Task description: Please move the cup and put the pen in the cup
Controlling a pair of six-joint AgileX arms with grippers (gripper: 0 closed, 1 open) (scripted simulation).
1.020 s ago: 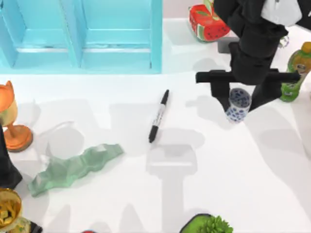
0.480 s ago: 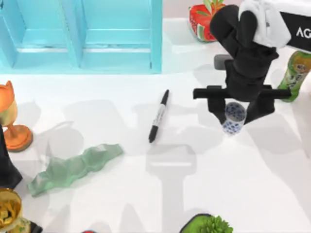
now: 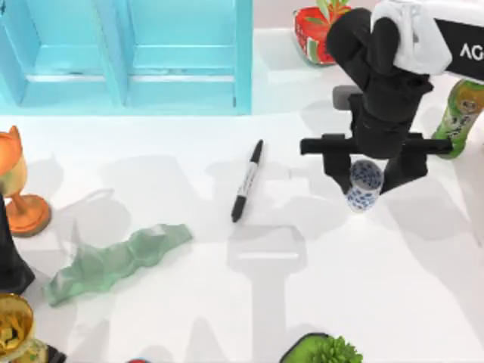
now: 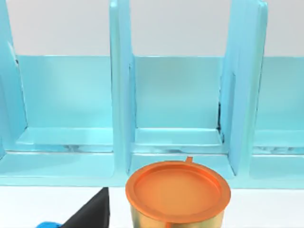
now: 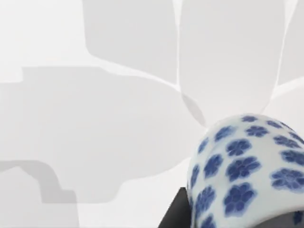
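Observation:
The cup (image 3: 364, 190), white with blue flowers, hangs tilted between the two black fingers of my right gripper (image 3: 365, 180), which is shut on it at the table's right. Its flowered wall shows close up as the cup (image 5: 242, 166) in the right wrist view, above the white tabletop. The pen (image 3: 247, 180), black with a white label band, lies flat near the table's middle, well to the left of the cup. My left arm (image 3: 7, 257) stays parked at the left edge.
A teal shelf unit (image 3: 128, 53) runs along the back left. At the left stand an orange goblet (image 3: 19, 189) and a gold goblet (image 3: 11, 325). A green wavy slab (image 3: 113, 261) lies front left. A green bottle (image 3: 461, 106), a red box (image 3: 318, 30) and a plant (image 3: 325, 352) border the right.
My right gripper has carried the cup slightly left and toward the table's front, and the arm above it has swung. The pen and left arm have not moved.

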